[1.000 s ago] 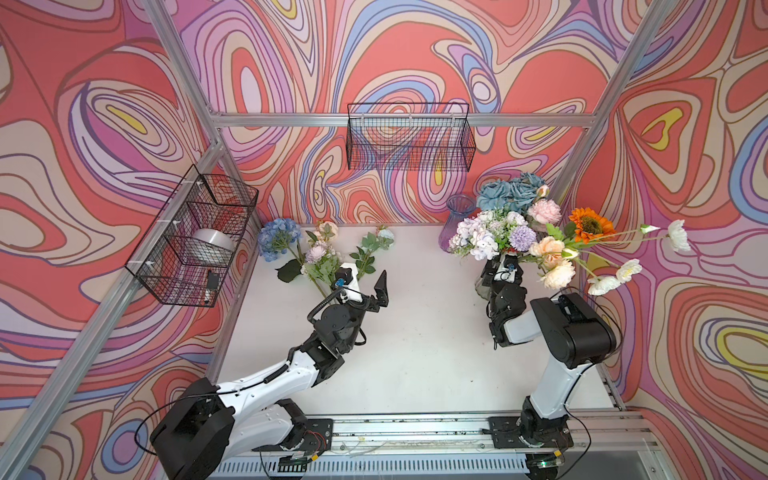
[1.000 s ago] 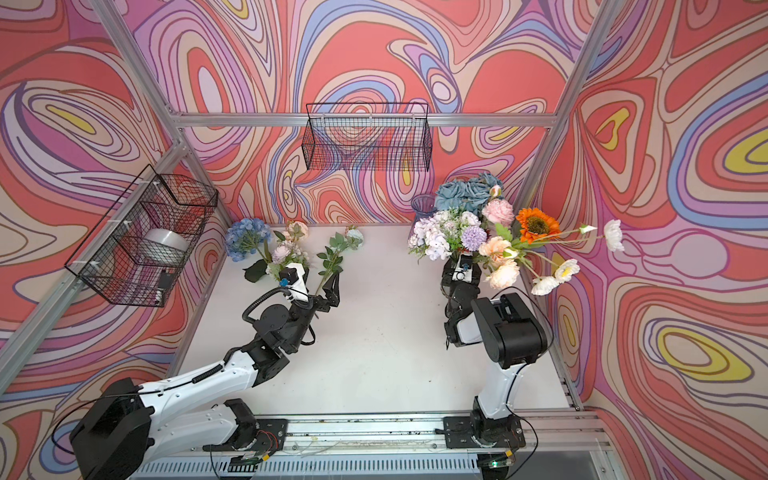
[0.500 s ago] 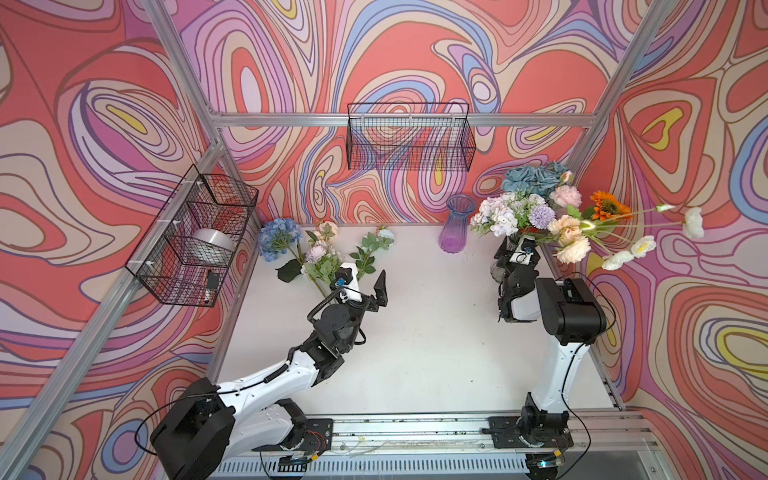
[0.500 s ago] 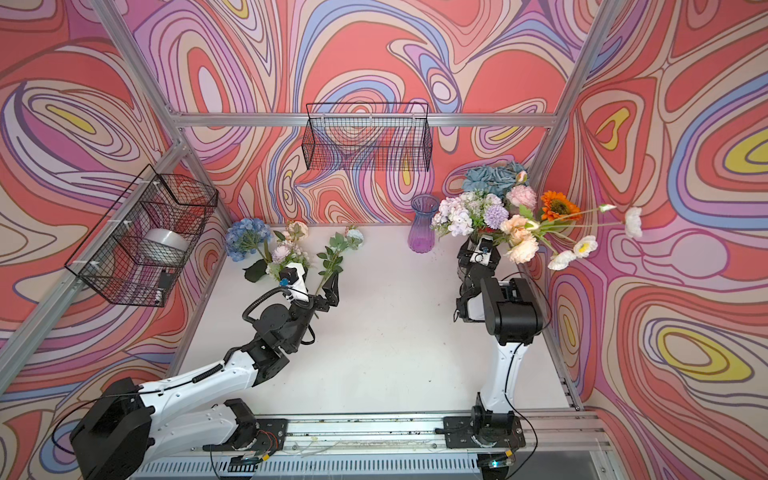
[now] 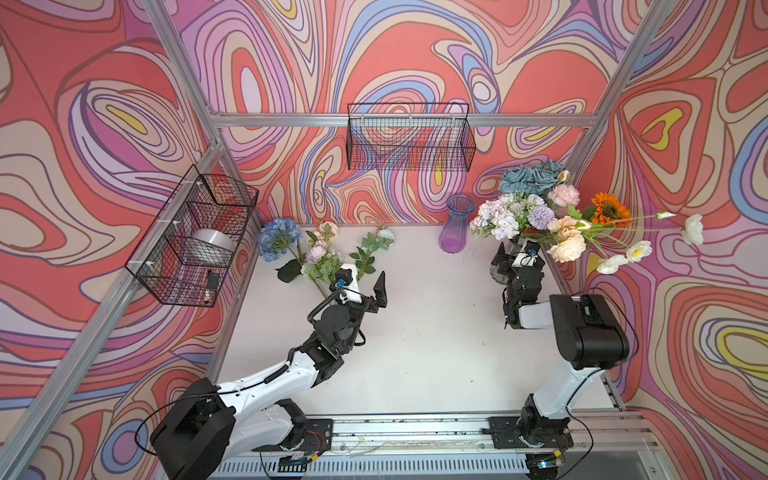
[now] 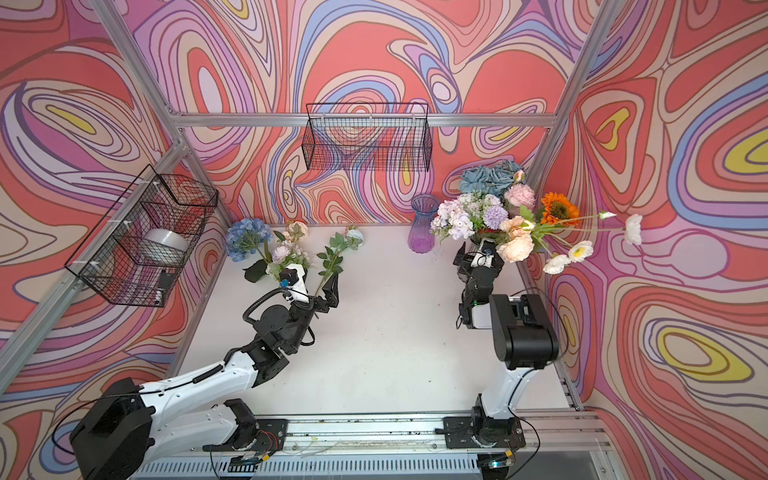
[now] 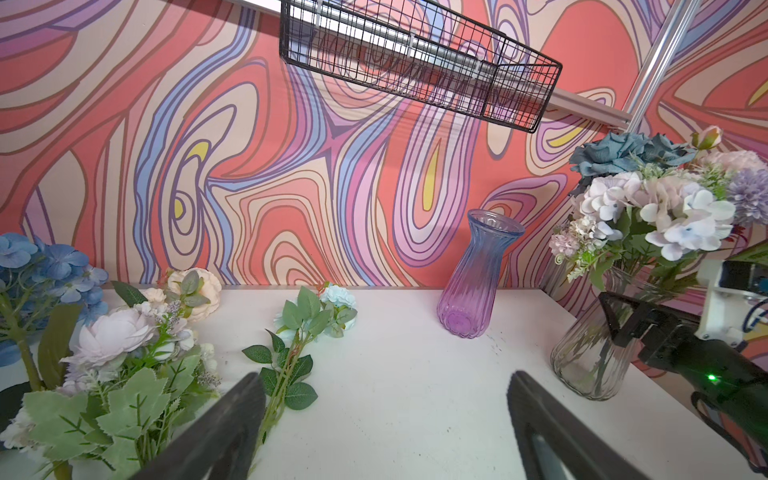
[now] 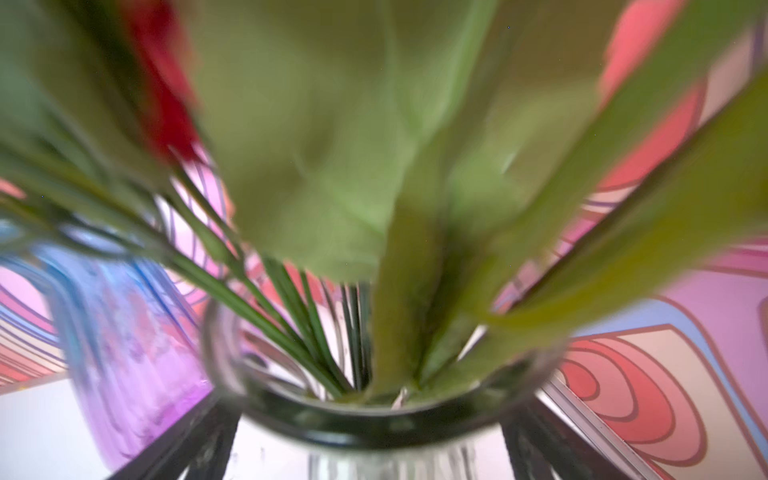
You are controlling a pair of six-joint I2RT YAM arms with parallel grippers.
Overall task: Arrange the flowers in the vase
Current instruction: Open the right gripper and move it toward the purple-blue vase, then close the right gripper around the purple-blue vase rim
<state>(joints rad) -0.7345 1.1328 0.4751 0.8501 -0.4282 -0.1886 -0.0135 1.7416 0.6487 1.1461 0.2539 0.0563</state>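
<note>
My left gripper (image 7: 384,419) hangs wide and empty at five o'clock of the loose flowers (image 5: 320,253), placed for the next pickup, I judge. Farther, at the table's (image 5: 415,332) two o'clock, my right gripper (image 8: 370,440) straddles the clear vase (image 7: 594,357), jaws spread, the bouquet (image 5: 536,216) standing inside. Purple vase (image 5: 455,230): empty.

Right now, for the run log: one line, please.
left gripper open, empty; right gripper open around filled clear vase; purple vase empty; loose flowers on table
</note>
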